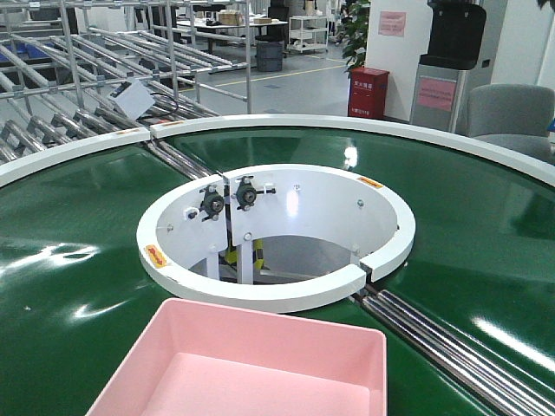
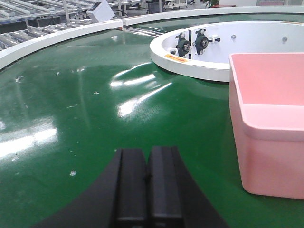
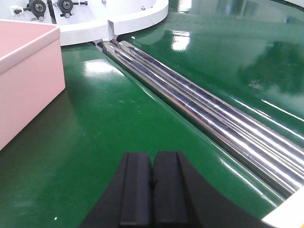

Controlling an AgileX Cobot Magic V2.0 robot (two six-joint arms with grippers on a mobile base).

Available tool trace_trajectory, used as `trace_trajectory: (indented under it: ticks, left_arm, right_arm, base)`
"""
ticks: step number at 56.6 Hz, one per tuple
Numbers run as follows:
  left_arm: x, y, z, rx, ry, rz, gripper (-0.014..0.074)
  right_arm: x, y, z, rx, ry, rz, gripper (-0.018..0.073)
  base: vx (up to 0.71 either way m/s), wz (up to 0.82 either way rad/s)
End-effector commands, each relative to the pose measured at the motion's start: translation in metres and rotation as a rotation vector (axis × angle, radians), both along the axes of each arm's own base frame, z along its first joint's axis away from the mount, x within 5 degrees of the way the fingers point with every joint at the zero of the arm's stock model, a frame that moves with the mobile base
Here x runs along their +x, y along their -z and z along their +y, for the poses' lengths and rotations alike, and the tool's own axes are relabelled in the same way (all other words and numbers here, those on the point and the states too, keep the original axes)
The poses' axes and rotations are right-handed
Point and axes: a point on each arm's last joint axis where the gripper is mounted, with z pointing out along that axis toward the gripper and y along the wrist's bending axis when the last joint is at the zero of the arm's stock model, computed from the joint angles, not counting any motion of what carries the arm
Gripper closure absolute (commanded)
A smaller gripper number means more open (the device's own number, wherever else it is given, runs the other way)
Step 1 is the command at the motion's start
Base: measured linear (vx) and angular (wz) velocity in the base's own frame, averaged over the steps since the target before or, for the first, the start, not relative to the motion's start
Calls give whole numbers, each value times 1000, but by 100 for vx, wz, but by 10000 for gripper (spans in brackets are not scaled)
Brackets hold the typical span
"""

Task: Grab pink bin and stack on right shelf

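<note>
The pink bin (image 1: 251, 368) sits empty on the green conveyor belt (image 1: 78, 225) at the bottom centre of the front view. In the left wrist view the pink bin (image 2: 270, 118) is to the right of my left gripper (image 2: 147, 156), which is shut and empty above the belt. In the right wrist view the pink bin (image 3: 23, 76) is to the left of my right gripper (image 3: 152, 159), also shut and empty above the belt. Neither gripper touches the bin. The dark right shelf with tape lines is out of view.
A white ring (image 1: 277, 286) surrounds the round opening in the belt's centre, just beyond the bin. Shiny steel rollers (image 3: 209, 109) run diagonally right of the right gripper. Silver roller racks (image 1: 78, 78) stand at the back left. A red cabinet (image 1: 368, 92) and grey chair (image 1: 512, 113) are behind.
</note>
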Motion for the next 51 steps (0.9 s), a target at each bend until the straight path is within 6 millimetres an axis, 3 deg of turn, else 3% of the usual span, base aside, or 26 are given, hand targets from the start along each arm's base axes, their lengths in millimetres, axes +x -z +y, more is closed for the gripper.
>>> trace_trajectory:
  ticks: [1,24,39,46,51]
  left_arm:
    - [0,-5,0,-8,0,-88,604]
    - [0,-7,0,-9,0,-113,604]
    - [-2,-29,0,-11,1,-358,604]
    - [-4,-37,0,-11,1,-447,604]
    - [-4,-38,0,-11,1,-450,604]
  right_arm:
    - [2,-7,0,-16,-9,-81,571]
    - [2,-7,0,-16,-9,-81,571]
    - [2,-7,0,-17,-9,-81,571]
    - [2,-11,-2,-186,-18,-119,571]
    - [3,-18,-1,-172,-26,-195,571]
  base:
    - [0,0]
    - [0,0]
    - [0,0]
    - [0,0]
    - [0,0]
